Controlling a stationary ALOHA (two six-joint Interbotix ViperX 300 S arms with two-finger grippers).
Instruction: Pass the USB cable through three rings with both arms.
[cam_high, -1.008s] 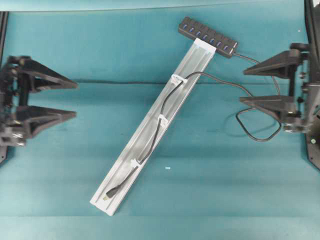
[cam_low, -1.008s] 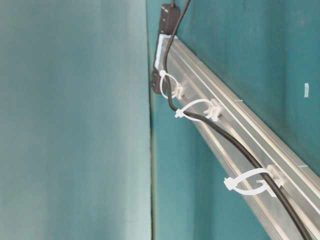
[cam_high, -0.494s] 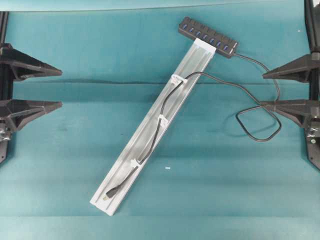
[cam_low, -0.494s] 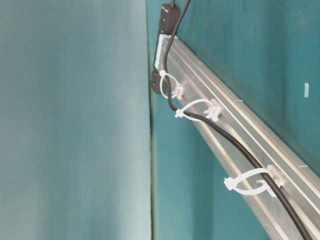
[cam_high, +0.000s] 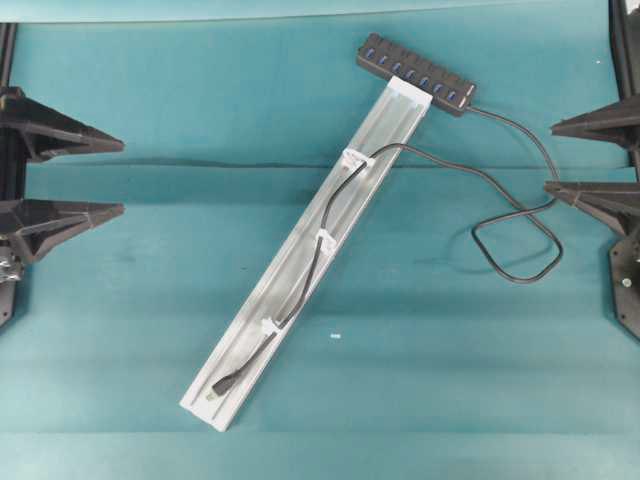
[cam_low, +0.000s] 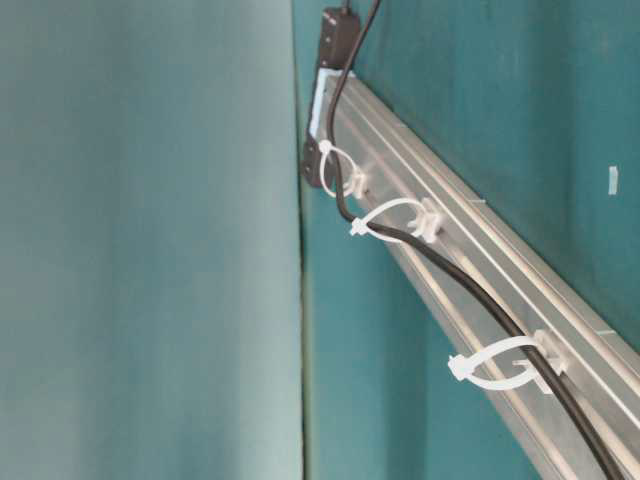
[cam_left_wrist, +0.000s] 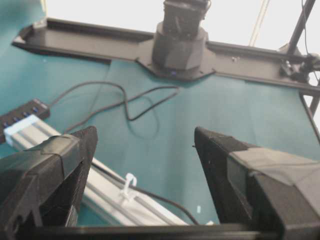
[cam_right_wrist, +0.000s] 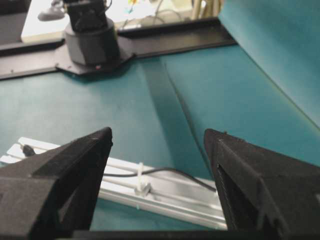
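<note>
The USB cable (cam_high: 318, 262) lies along the silver rail (cam_high: 392, 128) and runs through all three rings (cam_high: 358, 158), (cam_high: 325, 238), (cam_high: 270, 326). Its plug (cam_high: 222, 385) rests near the rail's lower end. The table-level view shows the cable (cam_low: 470, 290) inside each white loop (cam_low: 395, 220). My left gripper (cam_high: 123, 177) stands open at the far left edge, well away from the rail. At the far right edge my right gripper (cam_high: 549, 157) is open too, just above the cable's slack loop (cam_high: 515, 250). Both wrist views show wide, empty jaws.
The black multi-port hub (cam_high: 415, 73) lies at the rail's upper end. The teal cloth has a fold line (cam_high: 200, 163) across the table. A small white scrap (cam_high: 336, 337) sits right of the rail. The arm bases (cam_left_wrist: 180, 42), (cam_right_wrist: 92, 42) stand at the table's ends.
Both grippers have drawn back toward their edges, the left earlier, the right still sliding right. The cable, rings and rail have not moved.
</note>
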